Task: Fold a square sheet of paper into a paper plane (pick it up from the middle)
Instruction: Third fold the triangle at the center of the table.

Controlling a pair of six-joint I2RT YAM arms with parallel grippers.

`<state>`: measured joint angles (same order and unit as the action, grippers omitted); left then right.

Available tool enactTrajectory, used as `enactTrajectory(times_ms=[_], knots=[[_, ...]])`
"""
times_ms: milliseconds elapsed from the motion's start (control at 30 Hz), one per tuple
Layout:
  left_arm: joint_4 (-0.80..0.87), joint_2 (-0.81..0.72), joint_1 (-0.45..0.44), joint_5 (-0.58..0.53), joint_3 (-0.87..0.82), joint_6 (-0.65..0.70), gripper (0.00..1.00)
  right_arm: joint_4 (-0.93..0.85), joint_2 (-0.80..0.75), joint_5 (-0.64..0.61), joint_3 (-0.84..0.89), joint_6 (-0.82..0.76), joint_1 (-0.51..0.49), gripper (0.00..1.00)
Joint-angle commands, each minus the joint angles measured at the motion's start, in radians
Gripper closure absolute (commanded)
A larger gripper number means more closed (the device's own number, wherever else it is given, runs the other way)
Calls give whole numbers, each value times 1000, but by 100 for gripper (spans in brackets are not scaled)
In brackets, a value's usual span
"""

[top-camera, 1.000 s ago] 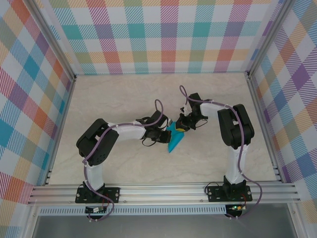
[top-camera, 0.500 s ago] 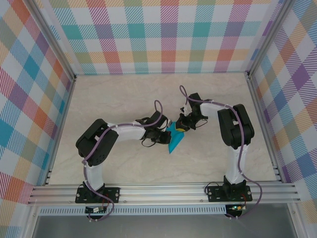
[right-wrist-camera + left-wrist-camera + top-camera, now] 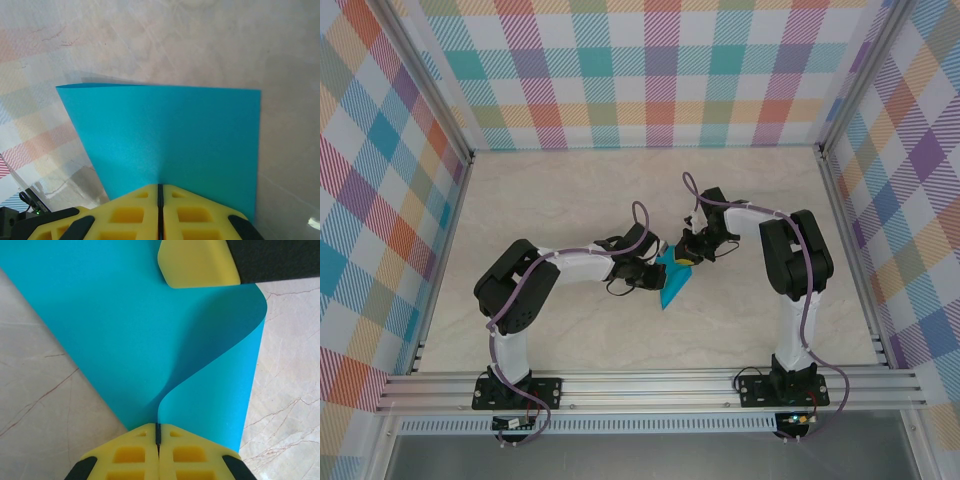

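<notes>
One thin teal-blue square sheet of paper (image 3: 671, 284) is pinched from two sides at the middle of the pale marble-patterned bench (image 3: 570, 200). The yellow-padded left end effector (image 3: 158, 429) is clamped shut on one edge and the right end effector (image 3: 160, 189) is clamped shut on another, with the sheet bowing into a soft curl between them. Judged light, limp and quick to crease or tear, the paper likely wants gentle edge pinches close to the intended fold lines, without tugging. No brand, label or writing can be read on it
</notes>
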<state>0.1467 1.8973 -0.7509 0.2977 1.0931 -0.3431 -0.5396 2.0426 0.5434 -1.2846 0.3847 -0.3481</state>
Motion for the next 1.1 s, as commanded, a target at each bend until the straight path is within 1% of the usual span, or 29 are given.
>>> enactTrajectory(times_ms=[0,267,567,767,967,1067], knots=[[-12,-6,4,-5,12,17,95,0,27,9,10,8,-5,91],[-7,-33,4,-8,20,24,95,1,25,9,8,8,-5,92],[20,9,5,-38,4,20,95,1,24,9,8,9,-5,92],[19,35,4,-19,-3,20,96,-3,12,20,2,14,-5,91],[22,37,4,-4,-20,28,96,-11,-69,22,-30,28,0,89],[24,37,2,-2,-24,28,96,-14,-139,-14,-27,52,17,87]])
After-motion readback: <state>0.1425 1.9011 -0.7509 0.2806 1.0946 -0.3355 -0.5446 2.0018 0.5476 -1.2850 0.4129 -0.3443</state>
